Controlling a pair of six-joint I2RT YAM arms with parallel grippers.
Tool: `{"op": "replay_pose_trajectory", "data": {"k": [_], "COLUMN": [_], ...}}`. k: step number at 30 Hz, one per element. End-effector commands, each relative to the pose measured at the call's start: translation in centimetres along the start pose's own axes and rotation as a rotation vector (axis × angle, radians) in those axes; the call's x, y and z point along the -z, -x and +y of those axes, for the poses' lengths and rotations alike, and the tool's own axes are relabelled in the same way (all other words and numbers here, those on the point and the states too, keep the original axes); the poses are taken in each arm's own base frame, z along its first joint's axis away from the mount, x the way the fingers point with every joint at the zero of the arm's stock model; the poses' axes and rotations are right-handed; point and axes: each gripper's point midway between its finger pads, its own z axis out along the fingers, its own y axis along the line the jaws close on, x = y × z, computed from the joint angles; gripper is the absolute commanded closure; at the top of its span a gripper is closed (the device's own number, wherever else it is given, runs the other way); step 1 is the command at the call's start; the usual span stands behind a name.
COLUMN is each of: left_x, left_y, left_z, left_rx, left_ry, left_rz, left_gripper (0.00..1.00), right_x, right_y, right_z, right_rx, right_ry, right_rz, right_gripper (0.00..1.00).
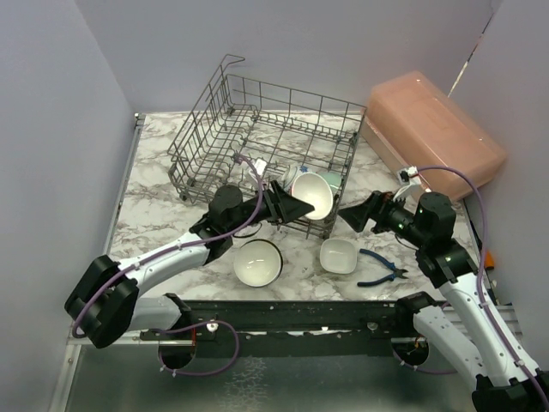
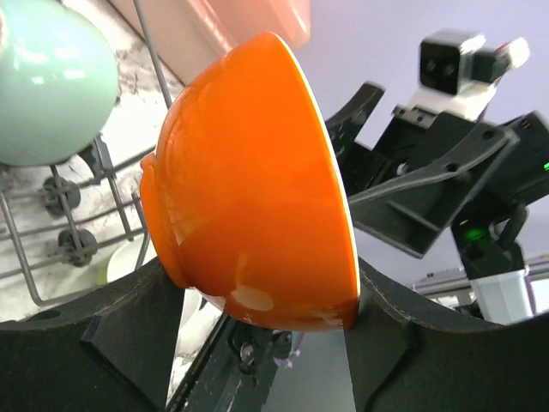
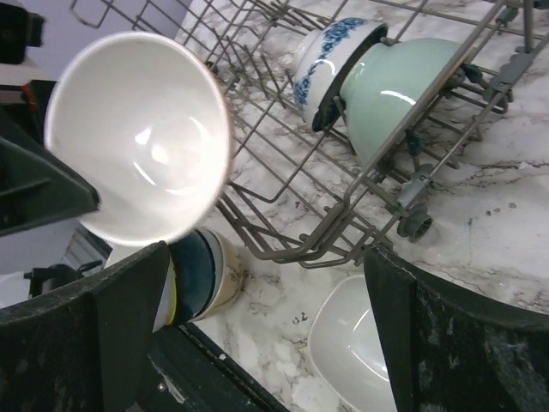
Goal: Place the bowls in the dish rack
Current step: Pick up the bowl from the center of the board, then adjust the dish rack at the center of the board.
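Top external view: my left hand (image 1: 298, 207) is clamped on the glossy orange round bowl with a white inside (image 2: 249, 180), one finger on each side of its wall. The bowl is tipped on edge. It hangs at the near edge of the large grey wire dish rack (image 1: 262, 129), and by my reading it is not yet seated between the tines.

Right hand (image 1: 347, 215): fingers spread wide, nothing between them. It sits just to the right of the left hand's load and apart from it.

Done so far: two bowls racked.
- The mint green round bowl (image 3: 390, 86) and the blue-patterned white round bowl (image 3: 330, 56) stand on edge, pressed together, just beyond the left hand's fingertips in the rack's near right corner.

Left to do:
- The bowl in hand needs a slot beside those two.
- A stack of nested bowls (image 1: 257, 262) sits on the marble table (image 1: 163, 215) just below the left hand. The top one is white inside with a dark rim. The right wrist view shows dark teal, yellowish and beige walls in the stack, but I cannot count them.
- A single small white bowl (image 1: 339, 256) sits on the table just below the right hand.

Judgement: under halfway. Two are in, one is in transit, and the stack and the single bowl are untouched.
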Motion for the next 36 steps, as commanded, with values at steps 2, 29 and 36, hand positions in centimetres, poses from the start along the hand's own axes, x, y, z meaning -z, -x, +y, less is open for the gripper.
{"op": "replay_pose_trajectory", "data": {"k": [2,29,36], "left_x": [2.3,7.0,6.8], "left_y": [3.8,7.0,7.0], "left_z": [-2.7,-2.0,-1.8], "left_rx": [-0.045,-0.235,-0.220], "left_ry": [-0.091,0.147,0.156], "left_rz": [-0.090,-0.190,-0.186], "left_gripper": [1.00,1.00,1.00], "right_x": [0.1,-5.7,-4.7], "right_y": [0.0,-5.4,-6.1], "right_z": [-3.1,-7.7,-9.5], "right_rx": [-0.047,-0.056,-0.068], "right_ry": [-0.176,-0.234,-0.341], "right_rz": [-0.020,0.308,0.298], "right_gripper": [0.00,0.17,0.34]}}
